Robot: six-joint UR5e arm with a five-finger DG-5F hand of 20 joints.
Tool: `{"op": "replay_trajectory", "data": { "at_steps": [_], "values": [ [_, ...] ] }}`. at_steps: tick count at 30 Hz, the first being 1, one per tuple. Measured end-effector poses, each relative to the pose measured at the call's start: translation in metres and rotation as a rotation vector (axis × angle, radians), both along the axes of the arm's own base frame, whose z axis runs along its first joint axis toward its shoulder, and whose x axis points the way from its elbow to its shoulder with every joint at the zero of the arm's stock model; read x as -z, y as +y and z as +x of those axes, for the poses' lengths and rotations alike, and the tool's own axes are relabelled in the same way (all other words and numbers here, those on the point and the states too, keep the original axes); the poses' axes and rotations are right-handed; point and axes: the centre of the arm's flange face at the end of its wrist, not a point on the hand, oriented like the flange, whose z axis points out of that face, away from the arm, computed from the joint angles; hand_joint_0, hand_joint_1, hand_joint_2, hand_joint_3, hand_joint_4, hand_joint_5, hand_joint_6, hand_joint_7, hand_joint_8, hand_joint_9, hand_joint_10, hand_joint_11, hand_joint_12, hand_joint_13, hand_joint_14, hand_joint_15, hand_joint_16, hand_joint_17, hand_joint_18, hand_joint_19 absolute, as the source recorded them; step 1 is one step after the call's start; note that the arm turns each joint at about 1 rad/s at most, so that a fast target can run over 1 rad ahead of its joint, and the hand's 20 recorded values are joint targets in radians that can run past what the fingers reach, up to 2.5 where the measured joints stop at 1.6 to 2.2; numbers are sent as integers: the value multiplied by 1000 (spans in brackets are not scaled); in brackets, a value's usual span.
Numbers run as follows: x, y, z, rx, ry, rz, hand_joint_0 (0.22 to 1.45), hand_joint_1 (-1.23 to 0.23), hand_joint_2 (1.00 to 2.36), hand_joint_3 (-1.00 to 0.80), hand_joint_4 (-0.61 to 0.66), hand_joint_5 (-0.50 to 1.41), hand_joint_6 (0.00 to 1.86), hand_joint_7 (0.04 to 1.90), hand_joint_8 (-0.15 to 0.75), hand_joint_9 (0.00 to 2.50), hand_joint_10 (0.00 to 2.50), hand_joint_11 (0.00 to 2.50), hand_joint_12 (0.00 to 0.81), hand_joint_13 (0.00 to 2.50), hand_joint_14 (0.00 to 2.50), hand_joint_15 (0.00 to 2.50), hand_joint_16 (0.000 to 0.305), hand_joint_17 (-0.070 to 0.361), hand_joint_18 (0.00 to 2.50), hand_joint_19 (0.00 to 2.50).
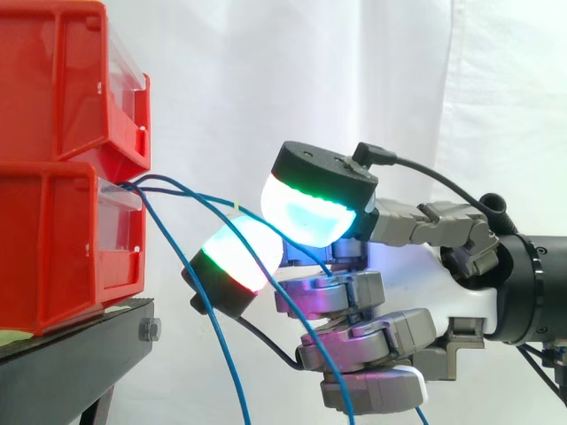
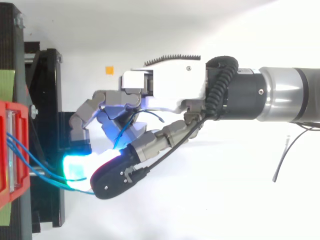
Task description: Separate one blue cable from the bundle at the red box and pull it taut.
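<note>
Blue cable runs from the red box, just beyond the fingertips, into the robot hand, whose curled fingers clamp it between glowing pads. Other blue cables hang below the fingertips.

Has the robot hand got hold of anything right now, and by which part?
A thin blue cable, seemingly pinched between the glowing fingertip pads of the robot hand, a short way out from the red plastic bin.
</note>
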Motion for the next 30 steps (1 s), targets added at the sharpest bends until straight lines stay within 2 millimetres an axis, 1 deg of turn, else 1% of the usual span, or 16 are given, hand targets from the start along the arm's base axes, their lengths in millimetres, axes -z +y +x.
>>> {"op": "replay_trajectory", "data": {
  "at_steps": [1, 5, 10, 11, 13, 14, 15, 16, 17, 19, 21, 22, 25, 30],
  "values": [
    [-1, 0, 0, -1, 1, 0, 602, -766, 1016, -69, -108, -118, 903, 876, 143, 557, 2500, 1920, 366, 841, 2500, 1006, 47, 107, 1133, 1369],
    [-5, 2, -1, -3, 3, -1, 601, -764, 1016, -81, -91, -119, 902, 881, 149, 561, 2500, 1936, 364, 843, 2500, 994, 47, 106, 1139, 1371],
    [-13, 3, -4, -5, 14, -4, 597, -747, 1016, -127, -42, -125, 900, 894, 162, 557, 2500, 1908, 361, 827, 2500, 1028, 45, 102, 1136, 1478],
    [-14, 3, -5, -5, 19, -5, 595, -743, 1016, -133, -34, -126, 900, 894, 162, 554, 2500, 1940, 360, 825, 2500, 1032, 45, 100, 1136, 1486],
    [-15, 3, -7, -7, 30, -7, 590, -725, 1017, -174, -13, -132, 898, 898, 175, 543, 2500, 1940, 357, 809, 2500, 1072, 42, 94, 1135, 1621],
    [-16, 3, -8, -8, 34, -7, 587, -721, 1017, -177, -13, -133, 898, 895, 174, 542, 2500, 1944, 355, 804, 2500, 1075, 42, 94, 1131, 1634],
    [-16, 3, -9, -8, 39, -8, 582, -703, 1018, -207, -17, -135, 897, 901, 175, 530, 2500, 1962, 343, 789, 2500, 1095, 38, 86, 1133, 1775],
    [-16, 3, -9, -8, 42, -8, 580, -684, 1016, -259, -12, -135, 897, 895, 176, 530, 2500, 1963, 338, 785, 2500, 1063, 39, 88, 1132, 1757],
    [-16, 3, -9, -8, 45, -8, 580, -680, 1016, -269, -16, -135, 897, 896, 176, 529, 2500, 1965, 345, 786, 2500, 1081, 39, 88, 1131, 1756],
    [-17, 3, -10, -9, 48, -10, 571, -629, 1011, -365, -10, -135, 895, 875, 176, 531, 2500, 1893, 346, 786, 2500, 1059, 40, 89, 1126, 1741],
    [-17, 4, -10, -10, 49, -11, 562, -608, 1006, -418, -6, -135, 895, 873, 179, 535, 2500, 1898, 347, 792, 2500, 1052, 41, 92, 1123, 1714],
    [-18, 4, -10, -10, 50, -11, 552, -588, 1002, -462, 1, -134, 893, 872, 185, 538, 2500, 1860, 351, 796, 2500, 1059, 41, 92, 1120, 1692],
    [-20, 5, -11, -11, 50, -12, 539, -557, 1000, -500, 15, -134, 887, 870, 188, 543, 2500, 1863, 360, 808, 2500, 1046, 42, 94, 1115, 1651],
    [-22, 5, -12, -10, 51, -13, 521, -570, 1000, -500, 27, -134, 883, 869, 196, 553, 2500, 1794, 361, 818, 2500, 1039, 44, 99, 1115, 1588]
  ]
}}
